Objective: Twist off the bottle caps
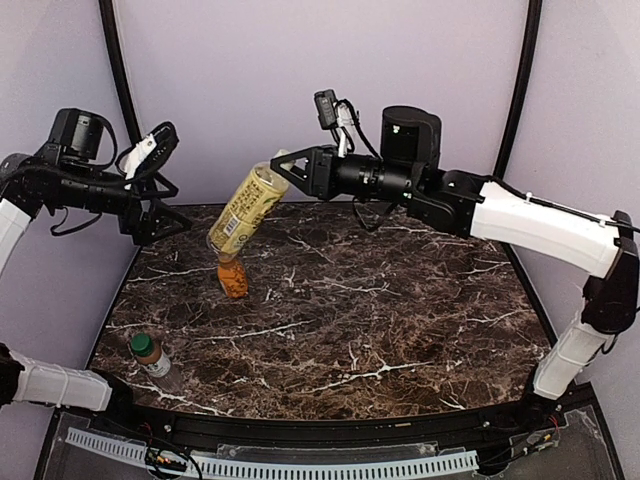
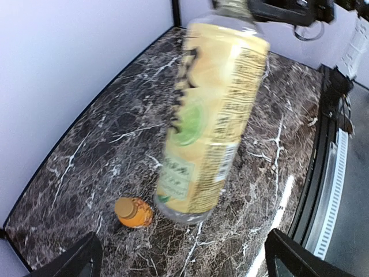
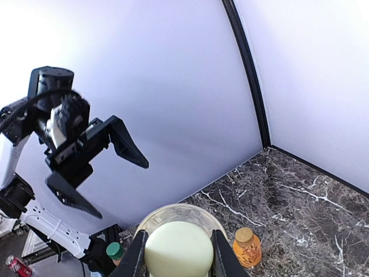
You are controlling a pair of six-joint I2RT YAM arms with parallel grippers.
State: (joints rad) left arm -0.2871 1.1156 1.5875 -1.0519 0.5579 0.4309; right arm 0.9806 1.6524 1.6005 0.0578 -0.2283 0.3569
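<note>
Bottle point(image 1: 245, 208), yellow-labelled, tilted; cap up-right in right fingers point(image 3: 136, 259); base down-left.

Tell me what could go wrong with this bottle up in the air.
The right gripper holds the yellow bottle by its cap alone, tilted in the air; it could slip or swing. The left gripper is open and apart, so nothing steadies the body. If dropped, it may hit the orange bottle under its base.

The left gripper point(image 1: 180, 177) and right gripper point(image 1: 281, 172) are black, on white-shelled arms point(image 1: 540, 225) with black joints point(image 1: 410, 135).
</note>
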